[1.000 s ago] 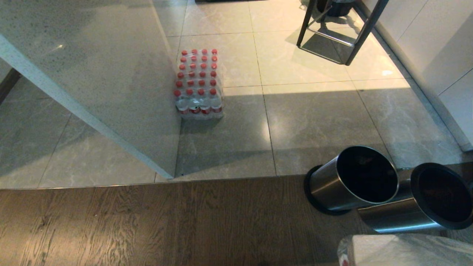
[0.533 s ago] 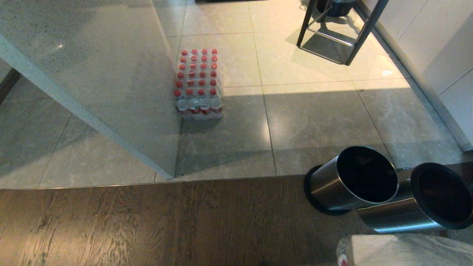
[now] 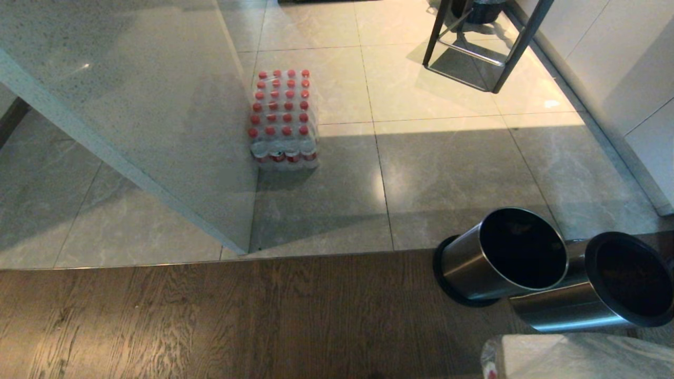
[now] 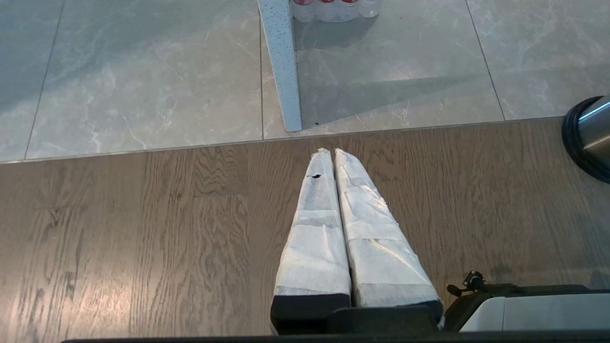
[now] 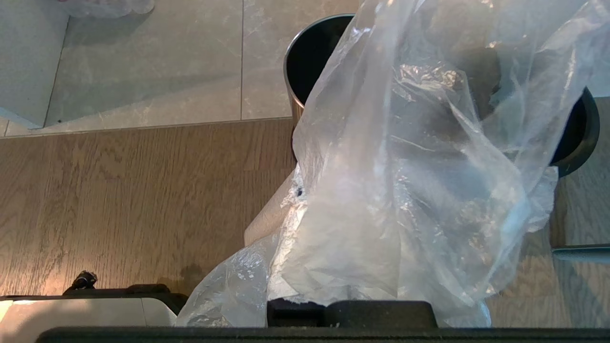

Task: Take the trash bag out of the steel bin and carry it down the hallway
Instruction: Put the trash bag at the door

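Right pincer (image 5: 305, 200): pressed together on the trash bag (image 5: 410, 181); only one wrapped finger shows through the film, the rest is hidden by plastic.
Trash bag: out of the bin, draped over and ahead of the right pincer; clear and crinkled, a dark shape showing through its far part.
Steel bin (image 3: 503, 255): on the wood floor to the robot's right, mouth dark, nothing visible inside; a second steel bin (image 3: 605, 287) touches it on the right.
Key relation: bag and bins lie straight ahead of the right pincer, the bag between pincer and bin mouths.
Left pincer (image 4: 332, 155): fingers closed together, empty, over bare wood floor (image 4: 143, 228), well apart from the bag.
Judgement: removal looks done; the carry remains.
Route: tiled floor (image 3: 447, 168) begins just beyond the bins; bottle pack (image 3: 283, 118) beside the table (image 3: 131, 95).
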Available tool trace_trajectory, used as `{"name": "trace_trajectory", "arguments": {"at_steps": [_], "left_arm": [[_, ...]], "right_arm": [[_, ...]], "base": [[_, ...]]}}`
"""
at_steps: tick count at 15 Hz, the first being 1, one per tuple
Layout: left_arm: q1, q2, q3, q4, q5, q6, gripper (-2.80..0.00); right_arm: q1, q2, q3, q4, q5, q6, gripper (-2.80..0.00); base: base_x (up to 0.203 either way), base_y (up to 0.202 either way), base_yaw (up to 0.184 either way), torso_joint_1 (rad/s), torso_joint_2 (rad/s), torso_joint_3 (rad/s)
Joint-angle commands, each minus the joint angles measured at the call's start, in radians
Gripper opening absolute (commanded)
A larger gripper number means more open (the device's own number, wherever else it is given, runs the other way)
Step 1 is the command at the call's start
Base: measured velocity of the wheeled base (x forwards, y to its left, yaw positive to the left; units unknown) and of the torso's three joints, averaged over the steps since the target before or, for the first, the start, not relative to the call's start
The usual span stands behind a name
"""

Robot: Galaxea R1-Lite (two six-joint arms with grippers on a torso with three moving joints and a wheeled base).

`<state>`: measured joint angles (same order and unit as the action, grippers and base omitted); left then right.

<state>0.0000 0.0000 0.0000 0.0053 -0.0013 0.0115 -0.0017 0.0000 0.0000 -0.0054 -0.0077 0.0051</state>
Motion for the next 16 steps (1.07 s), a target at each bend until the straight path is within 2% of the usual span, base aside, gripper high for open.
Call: {"name": "trace_trajectory", "arguments": {"at_steps": [1, 16], "left_arm": [[0.000, 0.000, 0.000, -0.001, 0.000, -0.001, -2.80], [0.000, -0.001, 0.000, -0.002, 0.001, 0.003, -2.80]], "right_arm": [[0.000, 0.002, 0.002, -0.001, 0.000, 0.001, -2.80], [0.000, 0.002, 0.002, -0.001, 0.000, 0.001, -2.80]], "base": [[0.000, 0.000, 0.000, 0.000, 0.00, 0.000], [0.000, 0.000, 0.000, 0.000, 0.00, 0.000]]}}
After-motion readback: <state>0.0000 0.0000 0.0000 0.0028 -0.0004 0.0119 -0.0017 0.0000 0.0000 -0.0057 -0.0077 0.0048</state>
